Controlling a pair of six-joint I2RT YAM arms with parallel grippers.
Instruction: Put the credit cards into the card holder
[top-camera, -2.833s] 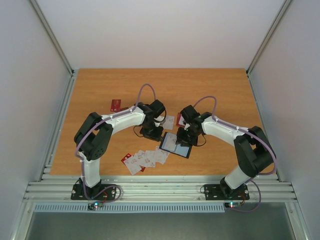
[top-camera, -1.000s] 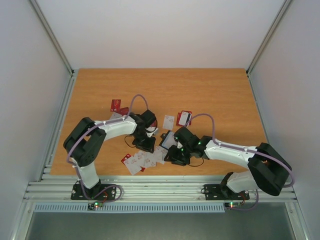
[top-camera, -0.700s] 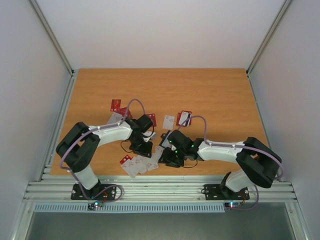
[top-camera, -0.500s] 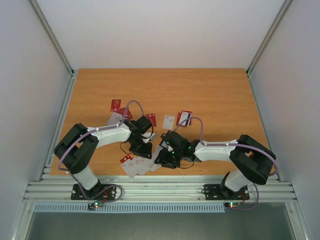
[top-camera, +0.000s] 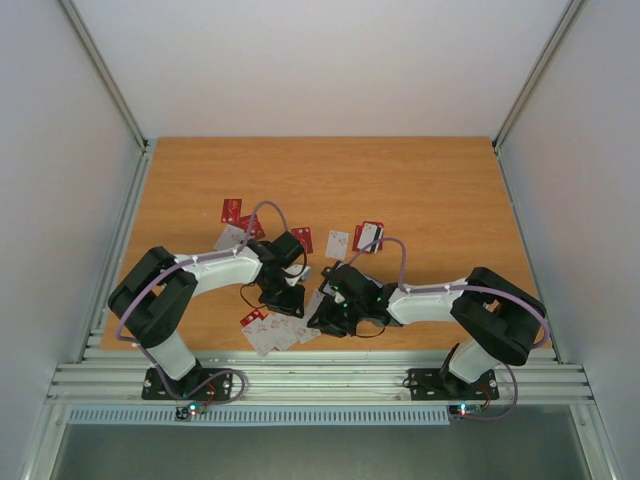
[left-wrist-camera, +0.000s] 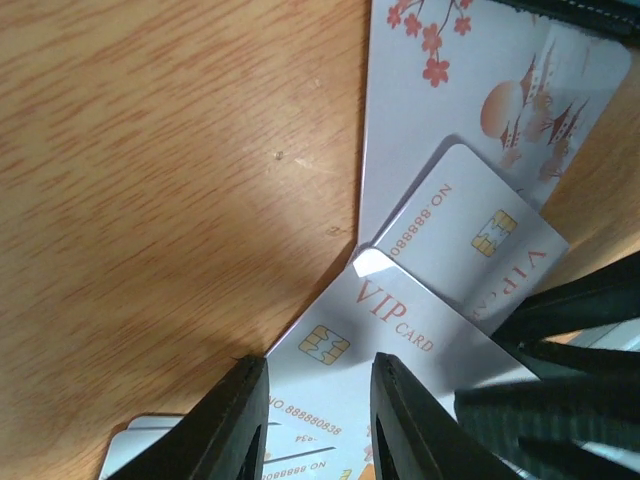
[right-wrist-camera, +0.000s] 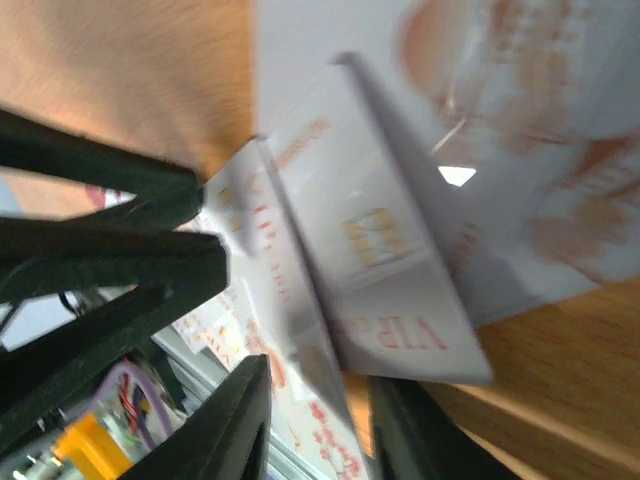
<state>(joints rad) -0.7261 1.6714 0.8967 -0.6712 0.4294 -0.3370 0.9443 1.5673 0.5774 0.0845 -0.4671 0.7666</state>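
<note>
1. Since both pincers are crowded onto one overlapping heap, a shared job is judged. The left pincer (left-wrist-camera: 317, 365) is set partly spread astride a white plastic "VIP" chip card (left-wrist-camera: 400, 320), and nothing is seen clamped. The heap seems to be steadied this way.
2. The right pincer (right-wrist-camera: 320, 375) is lowered around a tilted white chip card (right-wrist-camera: 370, 240). Through the blur it cannot be told whether that card is pinched.
3. The small black stitched folding card holder (left-wrist-camera: 585, 8) is glimpsed only as a dark rim just beyond the heap. It is presumably placed near for a short carry.
4. Two pincers and one holder are counted. In the left wrist view, at least three white cards and one pale blossom-printed panel (left-wrist-camera: 450, 90) are counted, the panel being either a card or the holder's lining. At least five thin red or white cards (top-camera: 231, 211) are scattered farther out on the orange wooden desk (top-camera: 430, 190).
</note>
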